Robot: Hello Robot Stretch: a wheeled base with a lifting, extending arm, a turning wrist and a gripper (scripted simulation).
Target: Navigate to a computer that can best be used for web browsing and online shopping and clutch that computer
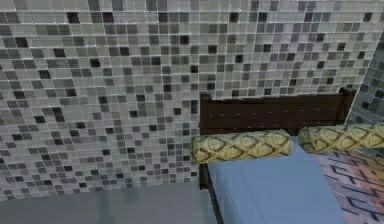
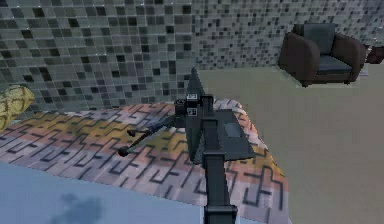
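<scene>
Simulated bedroom, seen from a Stretch robot drawn up alongside a bed (image 1: 268,112). In the forward view a mosaic-tiled wall (image 1: 100,90) spans 9 to 12 o'clock, and the dark headboard with a gold bolster pillow (image 1: 243,147) sits at 4 o'clock. In the arm side view the task's computer, a dark grey laptop (image 2: 240,135) with its screen raised, rests on the patterned blanket (image 2: 70,140) just off centre toward 3 o'clock. A dark armchair (image 2: 320,55) stands well apart at 2 o'clock. The arm (image 2: 217,190) rises from 6 o'clock across the laptop, and the gripper (image 2: 128,142) points toward 9 o'clock over the blanket, beside the laptop. The fingers are spread open and hold nothing. Judged progress: the navigation looks complete, since the laptop lies within the arm's reach. The clutching looks not yet done, as the laptop rests on the bed. What remains is to bring the fingers onto the laptop and take hold.
</scene>
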